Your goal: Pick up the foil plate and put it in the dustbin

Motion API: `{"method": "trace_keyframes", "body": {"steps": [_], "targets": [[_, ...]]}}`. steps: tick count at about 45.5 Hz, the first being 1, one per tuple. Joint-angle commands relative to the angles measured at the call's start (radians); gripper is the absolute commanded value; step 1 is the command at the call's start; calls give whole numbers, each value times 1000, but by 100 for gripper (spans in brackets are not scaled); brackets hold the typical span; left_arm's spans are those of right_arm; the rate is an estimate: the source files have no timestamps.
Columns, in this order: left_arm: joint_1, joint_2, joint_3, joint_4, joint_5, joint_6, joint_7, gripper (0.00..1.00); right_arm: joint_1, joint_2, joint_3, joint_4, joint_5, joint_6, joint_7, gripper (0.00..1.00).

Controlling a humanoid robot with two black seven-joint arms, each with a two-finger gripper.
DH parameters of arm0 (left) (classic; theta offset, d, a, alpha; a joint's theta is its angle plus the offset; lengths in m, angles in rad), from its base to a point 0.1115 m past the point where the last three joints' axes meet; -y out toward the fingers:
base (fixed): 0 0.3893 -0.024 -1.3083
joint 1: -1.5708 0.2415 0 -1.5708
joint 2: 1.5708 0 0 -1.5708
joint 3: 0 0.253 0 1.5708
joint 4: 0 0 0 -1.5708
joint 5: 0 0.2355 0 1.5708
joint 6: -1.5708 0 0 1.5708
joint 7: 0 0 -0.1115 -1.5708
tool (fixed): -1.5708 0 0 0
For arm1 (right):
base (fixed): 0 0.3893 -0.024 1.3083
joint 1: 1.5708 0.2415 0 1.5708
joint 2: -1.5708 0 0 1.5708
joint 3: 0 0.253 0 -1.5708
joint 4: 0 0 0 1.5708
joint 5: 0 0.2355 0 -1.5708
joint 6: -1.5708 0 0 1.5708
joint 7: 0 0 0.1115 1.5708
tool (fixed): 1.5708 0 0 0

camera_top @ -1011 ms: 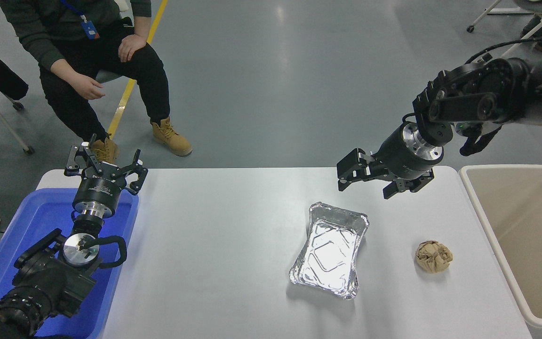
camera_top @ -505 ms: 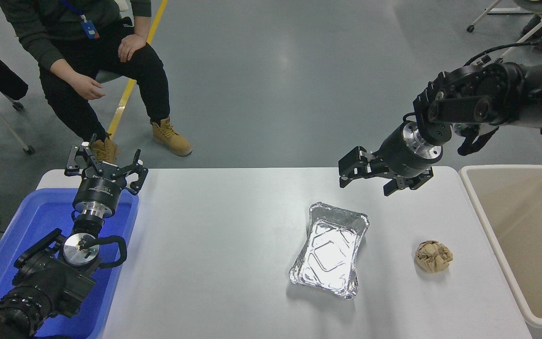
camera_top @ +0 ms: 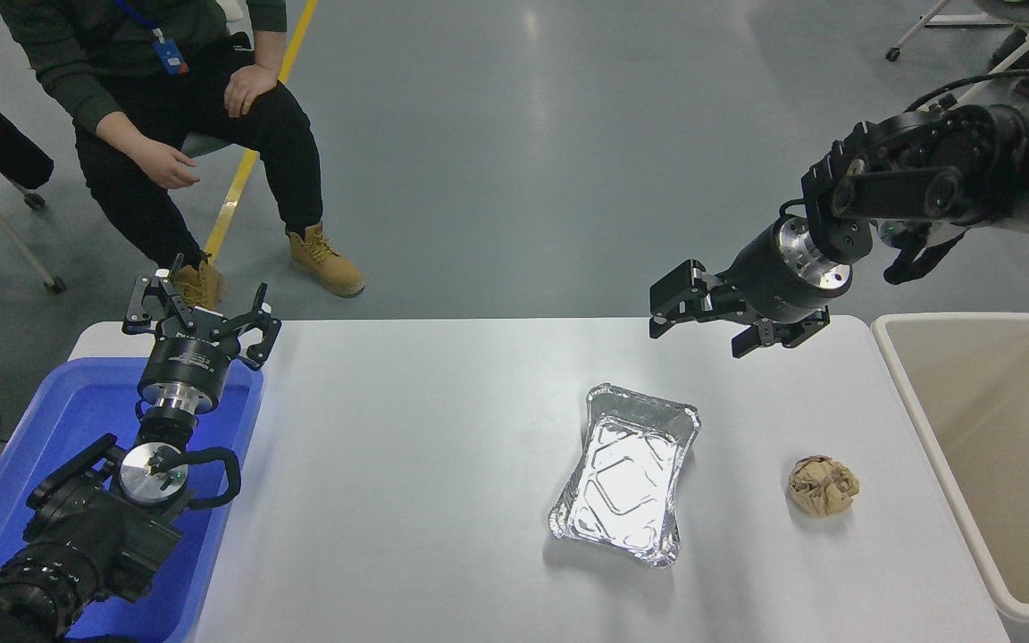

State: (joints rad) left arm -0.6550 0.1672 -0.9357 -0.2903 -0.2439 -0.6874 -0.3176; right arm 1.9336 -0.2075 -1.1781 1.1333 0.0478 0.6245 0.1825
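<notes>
The foil plate (camera_top: 627, 475) lies flat on the white table (camera_top: 407, 500), right of the middle, its open side up. The beige dustbin (camera_top: 997, 446) stands at the table's right edge. My right gripper (camera_top: 702, 329) is open and empty, held in the air above the table's far edge, beyond the plate and apart from it. My left gripper (camera_top: 200, 314) is open and parked over the blue bin at the lower left.
A crumpled brown paper ball (camera_top: 824, 486) lies between the plate and the dustbin. A bright blue bin (camera_top: 77, 420) stands at the left edge. A person (camera_top: 184, 116) sits beyond the table's far left.
My right gripper has risen a little and drifted right and away from the plate. The plate, paper ball and left arm have not moved.
</notes>
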Motion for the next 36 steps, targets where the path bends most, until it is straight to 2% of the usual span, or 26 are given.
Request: {"method": "trace_keyframes", "body": {"steps": [1, 14, 36], "targets": [[0, 0, 0, 0, 0, 0, 0, 99, -77, -12, 14, -7, -22, -49, 0, 100], [0, 0, 0, 0, 0, 0, 0, 99, -252, 45, 92, -20, -157, -253, 0, 100], [0, 0, 0, 0, 0, 0, 0, 99, -531, 62, 134, -125, -160, -456, 0, 100]]}}
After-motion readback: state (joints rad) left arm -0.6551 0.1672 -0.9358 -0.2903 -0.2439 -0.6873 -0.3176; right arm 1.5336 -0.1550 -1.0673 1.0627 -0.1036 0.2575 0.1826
